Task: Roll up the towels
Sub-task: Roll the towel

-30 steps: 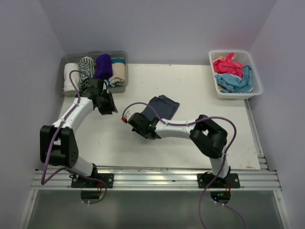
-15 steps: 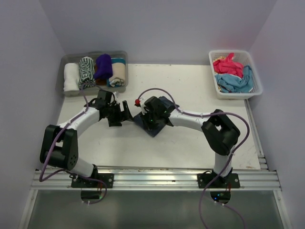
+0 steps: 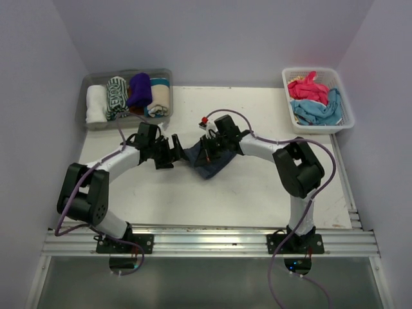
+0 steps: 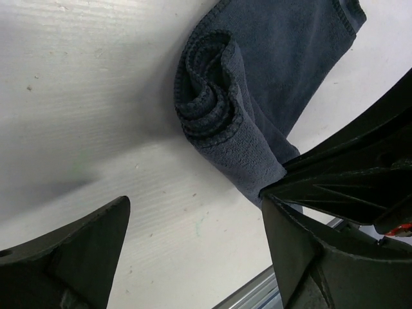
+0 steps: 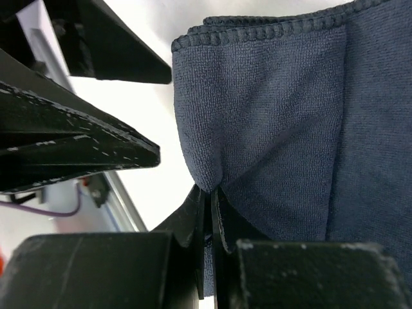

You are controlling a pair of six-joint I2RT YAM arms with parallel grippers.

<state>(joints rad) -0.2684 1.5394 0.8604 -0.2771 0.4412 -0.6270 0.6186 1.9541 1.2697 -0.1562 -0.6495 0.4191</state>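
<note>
Navy towel (image 3: 205, 164) mid-tabletop (image 3: 257, 187), an arm on either side!
Left tool (image 3: 172, 149) gapes wide, the curled end lying slantwise just off its fingers (image 4: 77, 257); that arm is nearer the curl. Right tool (image 5: 211, 193) is pinched tight on a fold from the opposite side. Rolled towels (image 3: 129, 93) wait in the tub (image 3: 166, 76), far-left corner.

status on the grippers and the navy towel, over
Right gripper shut on navy towel. Left gripper open, facing its rolled end. Roll partly formed; grippers crowd each other there.
</note>
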